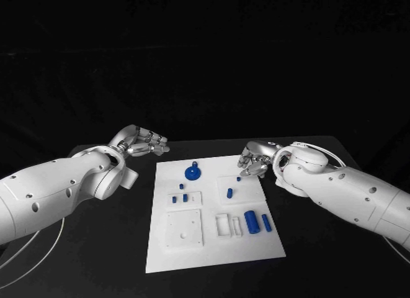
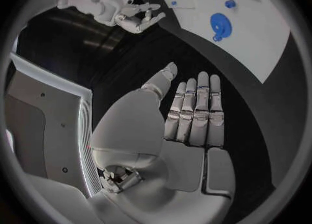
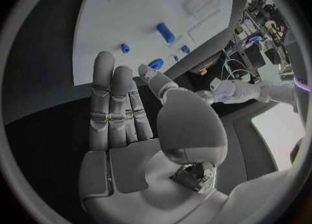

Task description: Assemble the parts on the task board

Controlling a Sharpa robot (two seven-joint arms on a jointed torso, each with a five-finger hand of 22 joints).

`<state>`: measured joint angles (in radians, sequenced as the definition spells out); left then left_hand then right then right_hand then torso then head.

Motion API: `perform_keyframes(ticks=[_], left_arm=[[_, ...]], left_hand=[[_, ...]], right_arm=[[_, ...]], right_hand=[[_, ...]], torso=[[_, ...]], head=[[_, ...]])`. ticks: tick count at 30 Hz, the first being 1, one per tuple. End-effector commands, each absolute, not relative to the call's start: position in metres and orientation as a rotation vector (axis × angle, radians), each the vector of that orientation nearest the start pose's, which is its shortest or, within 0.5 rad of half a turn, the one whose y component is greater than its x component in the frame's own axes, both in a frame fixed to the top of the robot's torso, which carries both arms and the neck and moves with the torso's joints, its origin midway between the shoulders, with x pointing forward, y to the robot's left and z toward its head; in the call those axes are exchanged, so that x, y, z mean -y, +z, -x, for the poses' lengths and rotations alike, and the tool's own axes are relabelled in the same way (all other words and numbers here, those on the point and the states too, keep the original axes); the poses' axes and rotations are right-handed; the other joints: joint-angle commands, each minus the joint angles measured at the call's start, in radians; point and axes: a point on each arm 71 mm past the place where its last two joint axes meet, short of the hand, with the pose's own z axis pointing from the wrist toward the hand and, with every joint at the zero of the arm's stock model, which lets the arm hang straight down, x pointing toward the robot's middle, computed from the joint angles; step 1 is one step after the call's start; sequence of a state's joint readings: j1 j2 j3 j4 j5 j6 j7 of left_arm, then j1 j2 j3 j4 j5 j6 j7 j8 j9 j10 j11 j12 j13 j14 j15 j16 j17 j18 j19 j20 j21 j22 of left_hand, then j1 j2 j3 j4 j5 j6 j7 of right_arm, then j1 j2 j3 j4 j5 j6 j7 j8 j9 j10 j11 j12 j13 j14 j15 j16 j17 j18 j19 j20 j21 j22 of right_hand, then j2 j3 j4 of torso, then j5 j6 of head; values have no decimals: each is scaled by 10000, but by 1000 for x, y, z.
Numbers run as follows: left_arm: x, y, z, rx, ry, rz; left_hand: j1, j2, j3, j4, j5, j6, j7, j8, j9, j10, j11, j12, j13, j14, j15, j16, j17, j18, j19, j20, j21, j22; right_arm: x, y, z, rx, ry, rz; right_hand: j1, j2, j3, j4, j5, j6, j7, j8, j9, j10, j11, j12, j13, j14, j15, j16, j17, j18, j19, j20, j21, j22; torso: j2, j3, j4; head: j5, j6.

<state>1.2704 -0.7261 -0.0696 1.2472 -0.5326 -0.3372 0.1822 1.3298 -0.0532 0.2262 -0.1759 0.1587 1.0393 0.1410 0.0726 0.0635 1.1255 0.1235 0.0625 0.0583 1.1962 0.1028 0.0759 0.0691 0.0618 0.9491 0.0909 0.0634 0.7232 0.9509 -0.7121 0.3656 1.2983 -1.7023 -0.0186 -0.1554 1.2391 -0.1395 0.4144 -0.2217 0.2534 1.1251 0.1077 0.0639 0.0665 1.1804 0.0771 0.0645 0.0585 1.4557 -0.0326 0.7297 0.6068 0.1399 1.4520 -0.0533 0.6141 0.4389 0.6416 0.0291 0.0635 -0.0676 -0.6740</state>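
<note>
Unlabelled task board (image 1: 214, 248), blue parts (image 1: 252, 221)

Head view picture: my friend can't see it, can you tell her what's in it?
A white task board lies on a black table with small blue parts on it. The left robot hand and the right robot hand hover open at its far corners, holding nothing.

Both arms wear smooth, glossy white shells dotted with small dark screw holes, swelling into rounded joint housings near the wrists. The left arm (image 1: 53, 192) trails a thin white cable beneath its shell, and the right arm (image 1: 356, 195) carries one looped over its wrist housing. Each ends in a silver hand, left hand (image 1: 142, 141) and right hand (image 1: 255, 160), with segmented metallic fingers (image 2: 195, 112) and pale grey palm pads.
</note>
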Motion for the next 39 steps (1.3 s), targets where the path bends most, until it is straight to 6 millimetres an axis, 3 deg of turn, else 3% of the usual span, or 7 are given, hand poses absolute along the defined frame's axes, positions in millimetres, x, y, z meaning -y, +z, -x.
perform_keyframes(ticks=[1,5,6,8,17,30,39], left_arm=[[-229,-167,-544,-14878,-12292,8170],[-229,-165,-542,-14671,-12594,8469],[-229,-165,-542,-14592,-12682,8555],[-230,-164,-542,-14447,-12830,8715],[-233,-163,-541,-14165,-13042,9028],[-234,-164,-542,-14221,-13111,9142],[-233,-164,-542,-14345,-13155,9169]], left_hand=[[78,56,-123,-12,79,-16,23,-29,-10,-14,38,-37,-10,35,17,-116,1,-14,199,-20,17,-847],[65,78,-138,-48,107,-19,20,-36,-14,-6,35,-41,-11,0,24,-119,-1,-29,256,-17,20,-1235],[43,115,-144,-114,122,-11,18,-31,-13,-1,34,-41,-11,-2,22,-119,-1,-36,353,-24,34,-1707],[32,154,-119,-165,145,5,23,-32,-14,3,35,-40,-11,12,14,-119,-2,-42,424,-37,57,-1947],[-19,221,-66,-274,183,18,16,-33,-13,18,26,-39,-11,29,4,-115,-1,-48,509,-60,84,-2290],[-63,265,-106,-309,170,-18,21,-34,-11,13,27,-39,-11,40,0,-115,2,-64,563,-66,100,-2584],[-71,276,-114,-304,168,-32,22,-30,-11,17,25,-38,-10,46,-2,-115,3,-65,573,-69,103,-2621]], right_arm=[[221,-212,-526,-18186,3028,1941],[220,-217,-524,-18291,2765,2123],[219,-218,-524,-18307,2722,2162],[218,-220,-524,-18335,2666,2225],[206,-228,-521,-18154,3019,2451],[198,-231,-523,-17852,3145,2250],[193,-237,-522,-18043,3107,2345]], right_hand=[[-28,-195,300,39,-262,-95,6,-6,-5,-100,-2,-51,4,7,93,33,5,191,11,82,39,91],[-16,-313,417,120,-272,-104,6,-11,-6,-104,-1,-58,2,8,82,54,10,205,30,81,25,169],[25,-395,486,208,-290,-126,19,-13,-8,-116,5,-57,3,-1,81,73,12,216,30,83,-15,262],[55,-429,517,245,-297,-139,22,-13,-7,-116,6,-60,2,4,88,81,9,216,36,88,-41,322],[55,-465,922,267,-311,-67,28,-12,-6,41,-23,-61,1,-3,65,127,22,212,60,65,-116,564],[32,-518,1709,305,-507,-82,54,-13,-7,234,-69,-55,4,-32,33,259,81,201,17,29,-115,1086],[50,-453,1888,382,-656,-40,47,-10,-4,280,-76,-57,3,-36,37,289,80,208,15,36,-188,1309]], torso=[[11,-4,1],[16,3,3],[21,11,1],[24,18,-3],[25,52,9],[18,30,-2],[25,23,5]], head=[[27,9],[16,-4],[16,-5],[20,-10],[70,-55],[82,-39],[90,-43]])
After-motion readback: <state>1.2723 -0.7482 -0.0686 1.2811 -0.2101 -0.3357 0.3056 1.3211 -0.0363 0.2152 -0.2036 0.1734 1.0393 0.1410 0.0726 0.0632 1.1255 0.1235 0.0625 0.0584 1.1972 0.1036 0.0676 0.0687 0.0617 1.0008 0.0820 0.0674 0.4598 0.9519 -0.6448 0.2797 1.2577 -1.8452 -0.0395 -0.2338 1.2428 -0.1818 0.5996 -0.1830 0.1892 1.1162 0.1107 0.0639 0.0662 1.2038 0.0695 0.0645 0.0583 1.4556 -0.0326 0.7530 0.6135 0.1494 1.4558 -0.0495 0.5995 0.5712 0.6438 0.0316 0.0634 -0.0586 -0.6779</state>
